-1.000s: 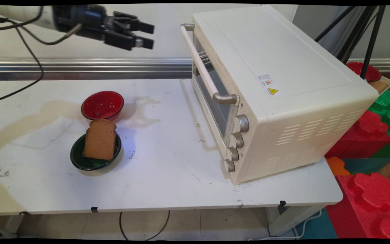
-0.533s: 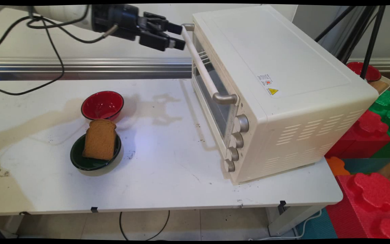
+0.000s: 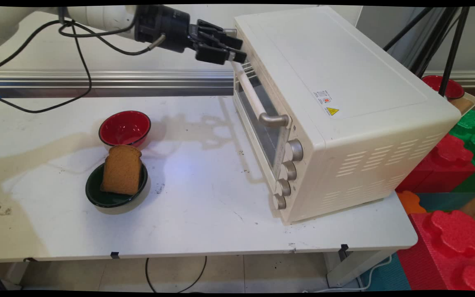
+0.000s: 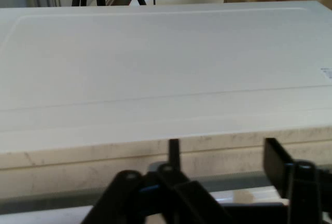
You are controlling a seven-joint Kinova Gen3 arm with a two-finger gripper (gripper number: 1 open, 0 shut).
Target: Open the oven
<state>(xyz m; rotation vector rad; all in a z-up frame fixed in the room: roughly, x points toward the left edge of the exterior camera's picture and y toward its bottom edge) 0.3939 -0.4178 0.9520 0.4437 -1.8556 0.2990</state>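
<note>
Nearest me on the white surface (image 3: pixel 204 222) sits a dark green bowl (image 3: pixel 116 187) with a slice of brown bread (image 3: pixel 122 170) leaning in it, and a red bowl (image 3: pixel 125 128) touches it just behind; both are untouched and well apart from the arm. To the right stands the cream toaster oven (image 3: pixel 344 111), door shut, its knobs (image 3: pixel 290 171) facing left. Farther back, the gripper (image 3: pixel 237 49) has swept in from the left over the last second and now sits at the far end of the oven's door handle (image 3: pixel 254 95), its fingers (image 3: pixel 230 41) spread either side of the bar, not yet clenched on it. In the hand view the oven's top fills the scene, the fingers (image 4: pixel 277 164) wide apart. Red and green foam blocks (image 3: pixel 452 173) lie beyond the surface's right edge.
</note>
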